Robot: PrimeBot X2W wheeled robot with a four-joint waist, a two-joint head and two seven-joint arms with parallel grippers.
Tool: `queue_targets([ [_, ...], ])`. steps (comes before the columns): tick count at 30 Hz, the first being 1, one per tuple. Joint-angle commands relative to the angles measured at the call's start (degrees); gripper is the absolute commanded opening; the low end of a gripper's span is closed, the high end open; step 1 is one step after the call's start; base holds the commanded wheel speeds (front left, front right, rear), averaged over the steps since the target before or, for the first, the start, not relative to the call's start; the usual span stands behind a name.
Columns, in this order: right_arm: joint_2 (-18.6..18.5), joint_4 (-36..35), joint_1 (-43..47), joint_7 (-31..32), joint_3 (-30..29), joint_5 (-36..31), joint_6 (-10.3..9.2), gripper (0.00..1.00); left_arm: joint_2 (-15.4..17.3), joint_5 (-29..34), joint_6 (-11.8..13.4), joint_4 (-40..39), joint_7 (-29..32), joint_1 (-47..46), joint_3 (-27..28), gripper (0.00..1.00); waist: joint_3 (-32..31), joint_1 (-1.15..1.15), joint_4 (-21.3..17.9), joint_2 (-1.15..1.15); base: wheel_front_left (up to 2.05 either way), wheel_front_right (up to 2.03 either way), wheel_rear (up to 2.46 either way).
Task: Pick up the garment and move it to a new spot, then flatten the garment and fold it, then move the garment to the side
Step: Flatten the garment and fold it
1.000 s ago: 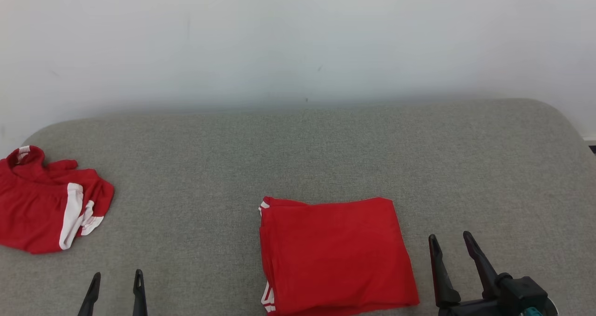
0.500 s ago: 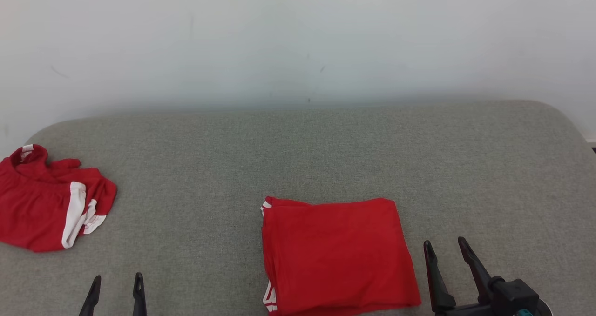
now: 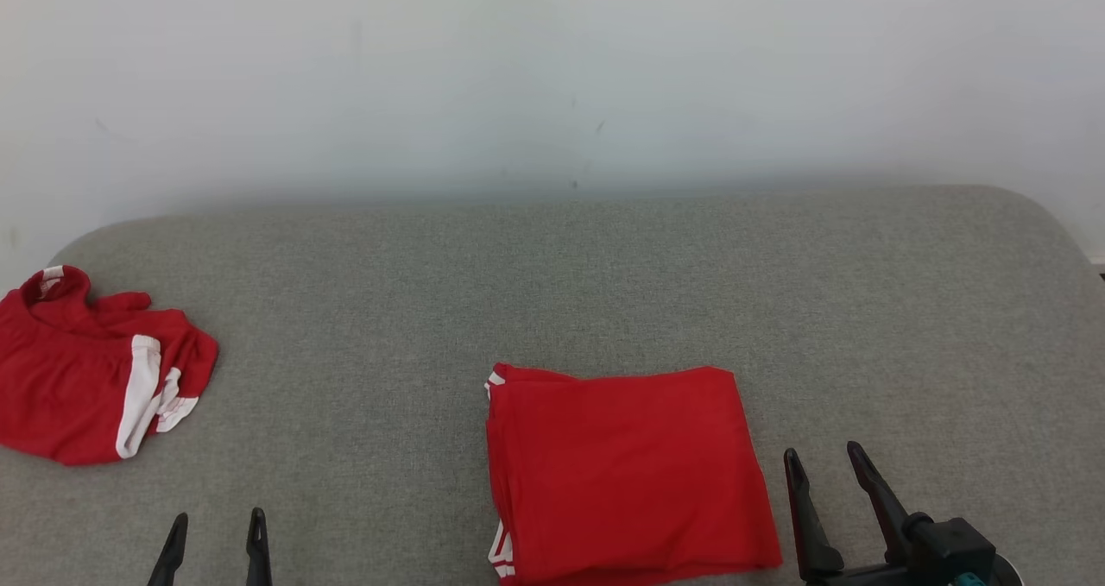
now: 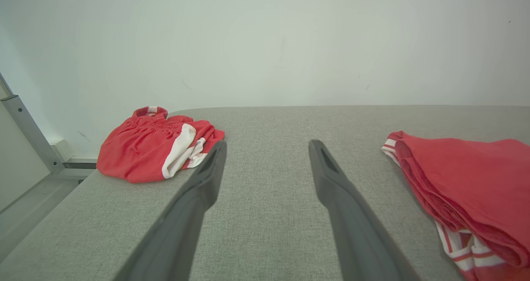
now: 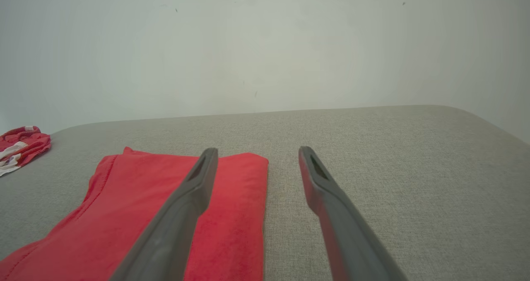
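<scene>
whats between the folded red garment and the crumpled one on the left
Only bare grey padding between folded garment and crumpled one, per the head view. The open left gripper shows nearer the robot, off that line.

Lower left of the head view: left gripper (image 3: 217,524), two slim black fingers tapering to pointed tips; lower right: right gripper (image 3: 823,458), the same long dark fingers rising from a blocky black mount (image 3: 950,541) with a small teal mark (image 3: 974,579) at its base; close up in the wrist views, the fingers (image 4: 339,198) are matte charcoal, each with a narrow slot (image 5: 318,167) near the tip.
</scene>
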Motion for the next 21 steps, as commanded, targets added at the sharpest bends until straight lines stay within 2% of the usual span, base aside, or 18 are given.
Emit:
queue_targets([
  [1, -0.12, 0.06, -0.17, -0.24, 0.09, -0.36, -0.15, 1.00, 0.22, -0.12, -0.06, -0.20, -0.17, 0.69, 0.00, 1.00, 0.04, 0.00, 0.03, 0.00, 0.00, 0.00, 0.00],
  [8, -0.14, -0.31, -0.86, -0.24, 0.44, -0.34, -0.15, 1.00, 0.23, -0.44, -0.07, 0.03, -0.17, 0.46, 0.26, 1.00, 0.13, 0.00, 0.08, 0.00, 0.00, 0.00, 0.00],
  [13, -1.50, 1.16, -4.25, -0.24, 1.95, 0.12, -0.15, 1.00, 0.06, -0.39, -0.07, 0.07, -0.17, 0.31, 0.53, 1.00, 0.38, 0.00, -0.02, 0.00, 0.00, 0.00, 0.00],
  [16, -2.40, 3.57, -7.47, 0.45, 2.50, 0.37, -0.15, 1.00, -0.07, -0.30, -0.08, 0.18, -0.17, -0.09, 0.53, 1.00, 0.61, 0.00, 0.07, 0.00, 0.00, 0.00, 0.00],
  [21, -2.44, 11.71, -13.48, 5.87, 2.94, 1.19, -0.15, 1.00, -0.30, 0.00, -0.01, 0.48, -0.17, -1.14, -0.29, 1.00, 1.24, 0.00, 0.97, 0.00, 0.00, 0.00, 0.00],
])
